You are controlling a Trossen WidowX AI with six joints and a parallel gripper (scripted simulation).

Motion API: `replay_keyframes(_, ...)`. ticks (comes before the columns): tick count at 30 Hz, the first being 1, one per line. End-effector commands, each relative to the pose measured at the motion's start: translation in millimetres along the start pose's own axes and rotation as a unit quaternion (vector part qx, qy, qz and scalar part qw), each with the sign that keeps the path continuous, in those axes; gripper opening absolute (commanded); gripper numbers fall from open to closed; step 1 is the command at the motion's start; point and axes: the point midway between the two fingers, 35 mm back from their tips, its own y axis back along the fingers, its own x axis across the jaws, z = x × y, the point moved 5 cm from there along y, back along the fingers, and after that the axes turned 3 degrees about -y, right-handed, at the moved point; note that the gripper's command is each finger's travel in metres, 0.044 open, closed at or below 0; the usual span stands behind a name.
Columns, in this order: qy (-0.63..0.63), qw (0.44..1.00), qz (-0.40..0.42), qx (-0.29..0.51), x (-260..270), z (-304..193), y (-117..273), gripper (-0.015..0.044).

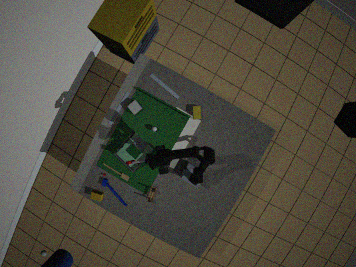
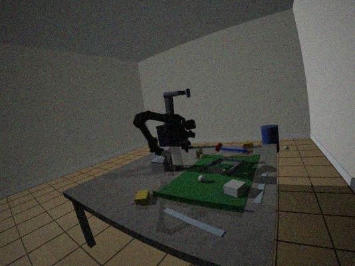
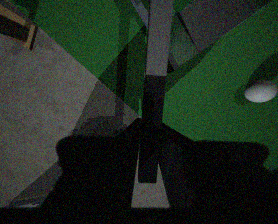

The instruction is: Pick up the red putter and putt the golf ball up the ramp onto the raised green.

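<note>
My gripper [image 1: 146, 161] [image 2: 188, 146] [image 3: 146, 122] is shut on the red putter, gripping its dark handle. The putter's grey shaft [image 3: 159, 42] points away from the fingers in the wrist view. Its red head [image 1: 129, 163] [image 2: 218, 147] hangs in the air above the green board [image 1: 167, 119] [image 2: 176, 185] [image 3: 205, 112]. The white golf ball [image 1: 154, 129] [image 2: 201, 178] [image 3: 261, 92] rests on the board, apart from the putter. A grey-edged structure with a pale green surface [image 1: 124, 153] stands on the board; ramp and raised green are hard to tell apart in the dim light.
A white block [image 1: 135, 107] [image 2: 235, 188] sits on the board. A blue putter [image 1: 115, 192] [image 2: 233, 149], a wooden stand [image 1: 152, 194] [image 2: 199, 153], yellow blocks [image 1: 197, 112] [image 1: 97, 195] [image 2: 142, 197] and a pale strip [image 1: 165, 86] [image 2: 194, 222] lie around it.
</note>
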Motion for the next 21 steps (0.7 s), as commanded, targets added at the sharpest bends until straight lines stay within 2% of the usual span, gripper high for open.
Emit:
replay_keyframes(1,-0.064,0.998,-0.012,0.002,-16,-17,5,0.0)
replay_keyframes(12,-0.261,0.964,-0.052,0.011,-60,-71,18,0.0)
replay_keyframes(21,-0.423,0.902,-0.083,0.032,-84,-126,28,0.0)
